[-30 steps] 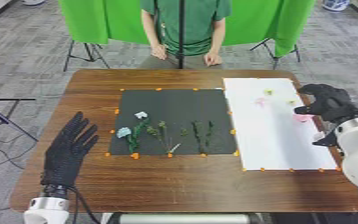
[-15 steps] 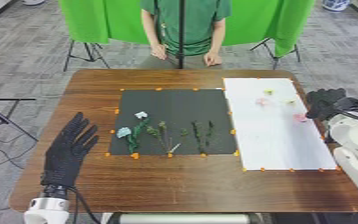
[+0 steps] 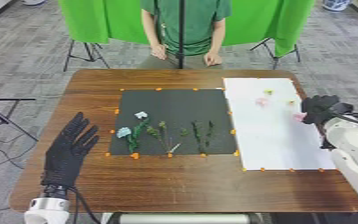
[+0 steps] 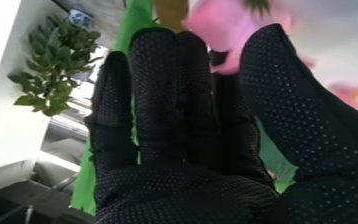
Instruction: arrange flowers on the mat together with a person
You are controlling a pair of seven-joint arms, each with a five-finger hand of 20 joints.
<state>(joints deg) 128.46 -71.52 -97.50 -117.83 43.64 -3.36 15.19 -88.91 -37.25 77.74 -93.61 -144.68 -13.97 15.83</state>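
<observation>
My right hand (image 3: 323, 107) is over the right edge of the white mat (image 3: 278, 140), beside a pink flower (image 3: 299, 117). In the right wrist view my right hand (image 4: 167, 110) has its fingers straight and the thumb apart, with a pink flower (image 4: 224, 25) close by the fingertips. My left hand (image 3: 64, 152) is held open above the wood, left of the dark mat (image 3: 162, 107). Blue flowers (image 3: 124, 132) and green stems (image 3: 199, 135) lie on the dark mat. Another pink flower (image 3: 262, 102) and small yellow-green blooms (image 3: 269, 92) lie on the white mat.
Orange markers (image 3: 135, 156) run along the edges of both mats on the brown table (image 3: 193, 187). A thin dark vertical pole (image 3: 182, 30) stands at the far side. Grey floor (image 3: 24, 65) lies around the table.
My right hand first drew back toward the table's right edge, uncovering the pink flower, then came slightly back toward the white mat. The left hand has kept still.
</observation>
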